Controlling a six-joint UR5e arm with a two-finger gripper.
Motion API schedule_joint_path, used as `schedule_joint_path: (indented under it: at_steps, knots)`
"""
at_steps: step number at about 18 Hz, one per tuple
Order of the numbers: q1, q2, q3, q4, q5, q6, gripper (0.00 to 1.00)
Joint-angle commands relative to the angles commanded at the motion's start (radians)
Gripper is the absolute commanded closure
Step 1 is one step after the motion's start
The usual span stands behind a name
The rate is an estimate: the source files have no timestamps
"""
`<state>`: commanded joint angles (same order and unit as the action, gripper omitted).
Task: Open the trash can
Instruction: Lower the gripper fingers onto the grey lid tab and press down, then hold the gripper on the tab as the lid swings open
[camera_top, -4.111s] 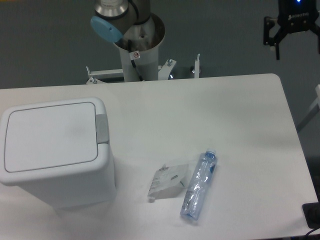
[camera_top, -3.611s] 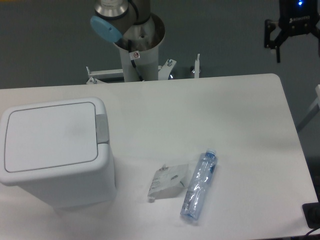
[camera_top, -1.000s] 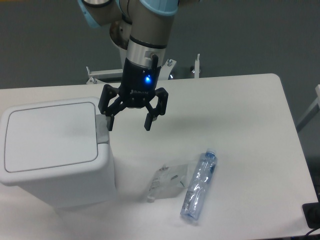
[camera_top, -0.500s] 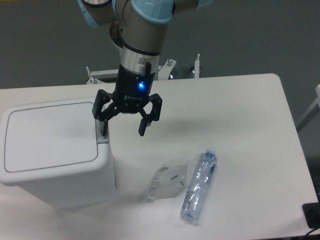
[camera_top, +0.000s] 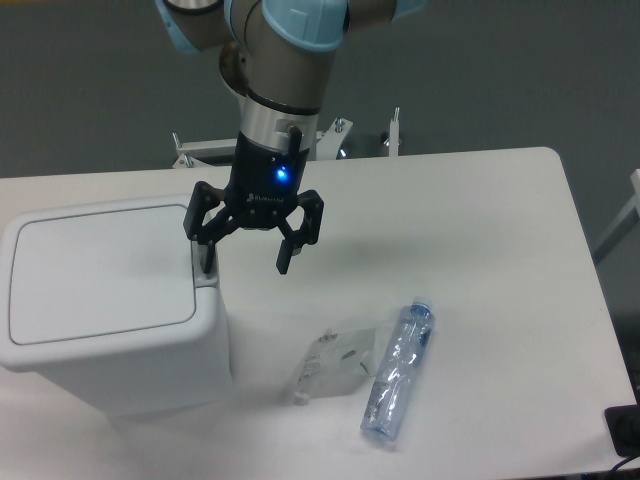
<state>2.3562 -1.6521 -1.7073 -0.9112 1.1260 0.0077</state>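
The trash can (camera_top: 100, 300) is a large white boxy bin at the left of the table, its flat lid down. Its small grey push-button tab (camera_top: 205, 268) sits at the lid's right edge. My gripper (camera_top: 245, 260) is open and empty, pointing down at the bin's right side. Its left fingertip (camera_top: 205, 258) is on or just above the grey tab; I cannot tell if it touches. Its right fingertip (camera_top: 283, 262) hangs over the bare table beside the bin.
A clear plastic bottle (camera_top: 398, 370) lies on the table at the front right. A small clear packet (camera_top: 335, 364) lies just left of it. The arm's base stands behind the table's far edge (camera_top: 400, 155).
The gripper came in from the far upper right, then moved left and down to the bin's right edge. In the last half second it barely moved. The lid stays down.
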Motion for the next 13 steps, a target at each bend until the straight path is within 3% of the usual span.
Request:
schedule_joint_path:
  at_steps: [13]
  knots:
    - [0.000,-0.006,-0.002,0.014,0.002,0.000,0.00]
